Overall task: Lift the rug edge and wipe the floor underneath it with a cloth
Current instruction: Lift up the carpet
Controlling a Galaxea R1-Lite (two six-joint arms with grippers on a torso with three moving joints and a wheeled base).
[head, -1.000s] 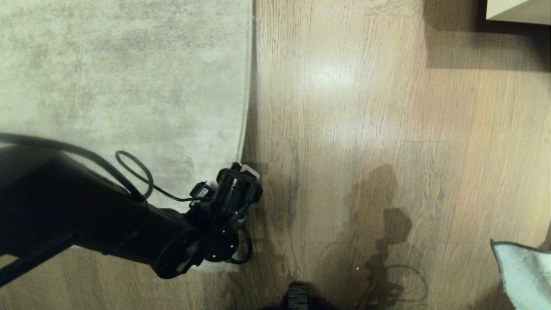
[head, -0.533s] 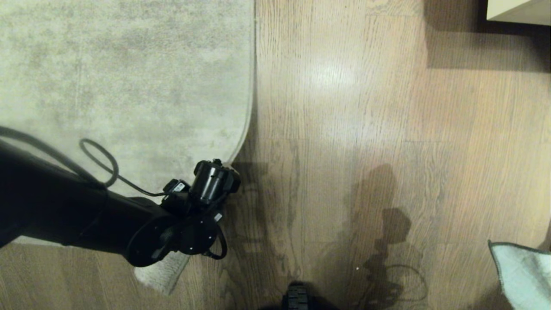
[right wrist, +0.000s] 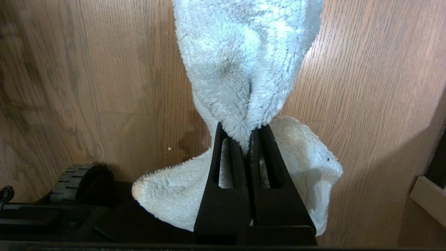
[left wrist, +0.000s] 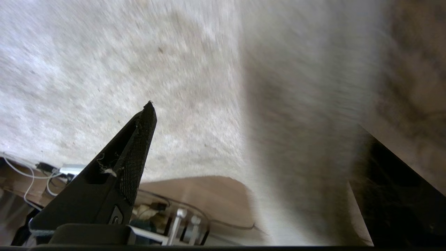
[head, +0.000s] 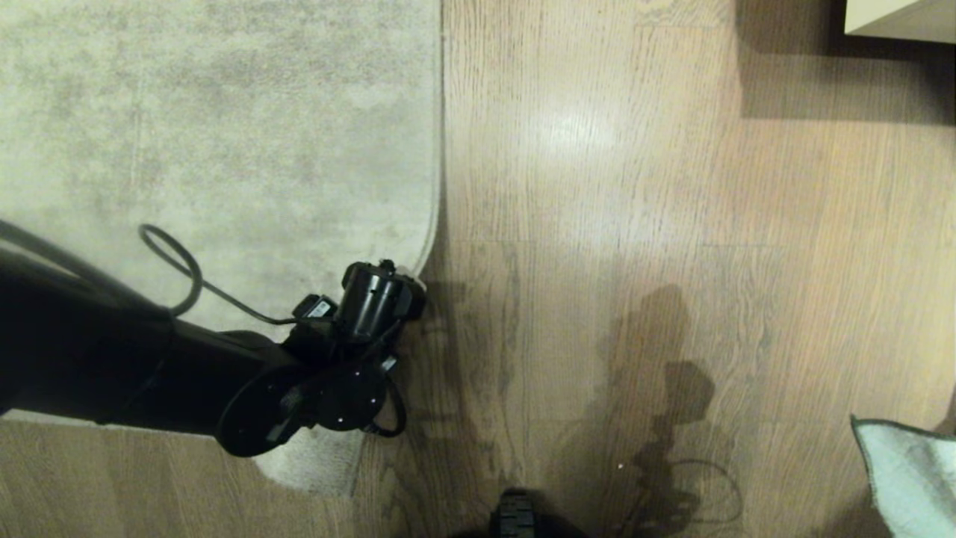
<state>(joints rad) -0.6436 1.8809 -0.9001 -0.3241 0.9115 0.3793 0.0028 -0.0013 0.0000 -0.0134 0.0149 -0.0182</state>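
Beige-grey pile fills the upper left of the head view, where the rug edge [head: 435, 149] runs straight down and then curves in at the corner beside the left gripper [head: 407, 288]. From above, that gripper is mostly hidden under its own black wrist and the arm reaching in from the left, so the fingers cannot be read there. The left wrist view supplies what the head view lacks: two black fingers [left wrist: 139, 139] stand wide apart, one on each side of the rug edge [left wrist: 296, 157], which rises as a raised fold between them with a patch of floor [left wrist: 202, 195] visible below it. Whether either finger touches the rug cannot be told.

Brown wood-grain floor [head: 635, 224] covers the right side of the head view, and only a corner of the cloth [head: 907, 471] shows at the lower right edge. The right wrist view shows the rest: the right gripper [right wrist: 249, 139] has its fingers pressed together on a bunched fold of the pale blue cloth [right wrist: 244, 62], which hangs out ahead of the fingers above the floor [right wrist: 87, 87], with another flap of it spread behind them.
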